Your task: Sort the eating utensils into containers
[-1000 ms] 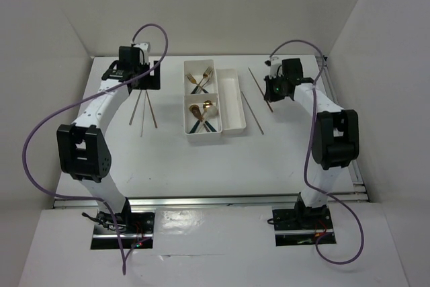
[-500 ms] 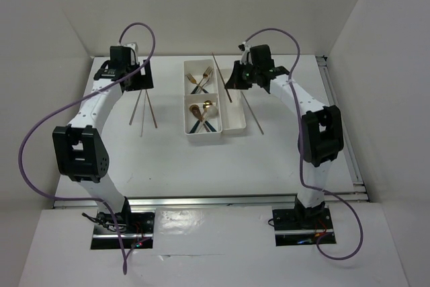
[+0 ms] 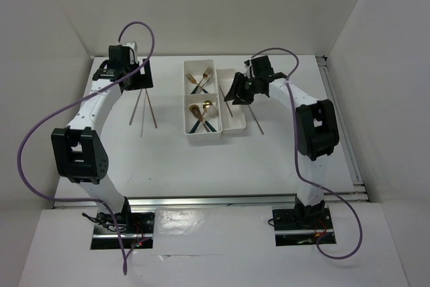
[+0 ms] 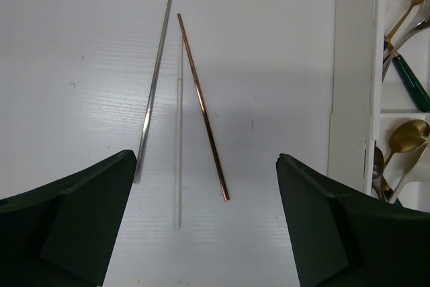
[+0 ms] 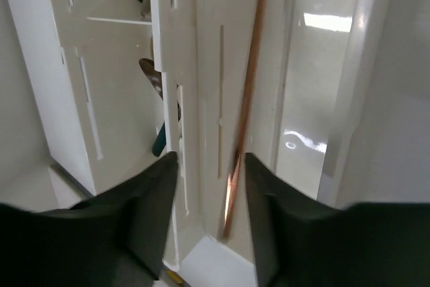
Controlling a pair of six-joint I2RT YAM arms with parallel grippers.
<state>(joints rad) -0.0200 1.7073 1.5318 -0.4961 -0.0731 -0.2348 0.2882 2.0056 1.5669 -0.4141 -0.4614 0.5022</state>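
From above, the white tray sits in the middle of the tabletop. Gold forks lie in its far square bin and spoons in its near one. The left gripper hangs at 10 o'clock from the tray, above a silver chopstick, a pale chopstick and a copper chopstick. The right gripper is over the long bin with a brown chopstick. A thin chopstick lies at 3 o'clock. The left wrist view shows the left gripper spread wide, holding nothing, with three chopsticks at 12 o'clock. The right wrist view shows the right gripper a little apart, the brown chopstick standing loose between its fingers in the long bin.
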